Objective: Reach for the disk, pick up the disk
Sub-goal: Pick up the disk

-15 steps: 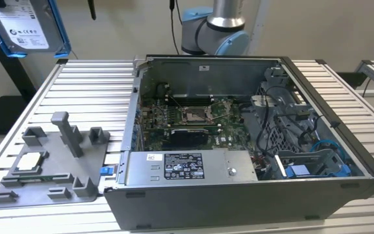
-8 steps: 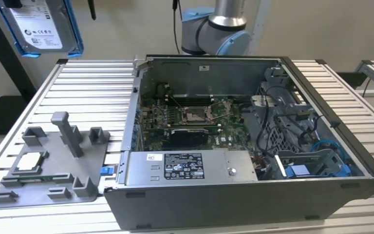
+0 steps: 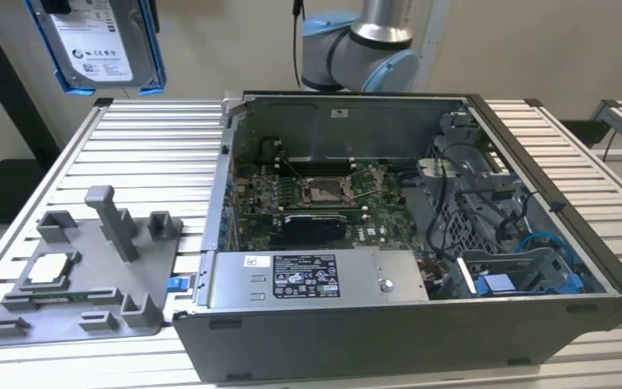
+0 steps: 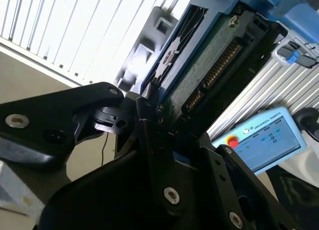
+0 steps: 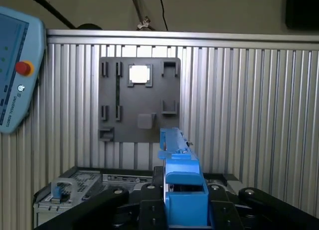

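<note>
The disk (image 3: 100,44), a silver drive with a white label in a blue frame, hangs upright in the air above the slatted table's far corner, at the exterior view's upper left. In the second wrist view its green circuit-board side (image 4: 214,55) faces the camera, and my gripper (image 4: 169,125) is shut on its near end with black fingers (image 4: 147,113) pressed to it. In the first wrist view the disk's blue frame edge (image 5: 178,160) stands between the fingers (image 5: 149,197) of the gripper (image 5: 182,197).
An open computer case (image 3: 527,162) takes up the middle and the exterior view's right of the slatted table (image 3: 149,138). A grey fixture plate (image 3: 127,284) with a small square silver chip (image 3: 49,270) lies beside it. A blue teach pendant (image 4: 264,140) lies beyond the table.
</note>
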Available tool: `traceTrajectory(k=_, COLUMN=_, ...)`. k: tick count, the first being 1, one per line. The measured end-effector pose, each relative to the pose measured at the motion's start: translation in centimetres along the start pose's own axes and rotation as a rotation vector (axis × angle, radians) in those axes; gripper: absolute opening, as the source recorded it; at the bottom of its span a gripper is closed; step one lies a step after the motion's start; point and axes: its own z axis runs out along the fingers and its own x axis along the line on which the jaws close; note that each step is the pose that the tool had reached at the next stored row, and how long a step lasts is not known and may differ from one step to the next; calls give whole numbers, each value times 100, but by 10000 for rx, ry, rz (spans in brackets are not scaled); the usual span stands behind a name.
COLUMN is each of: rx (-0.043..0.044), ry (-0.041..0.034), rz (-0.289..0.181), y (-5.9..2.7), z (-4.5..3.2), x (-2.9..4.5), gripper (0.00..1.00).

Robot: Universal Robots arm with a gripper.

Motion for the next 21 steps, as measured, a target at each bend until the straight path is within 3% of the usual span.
traceTrajectory(k=21, rx=0, ry=-1, rz=2, y=-810, z=-14, x=8, gripper=0)
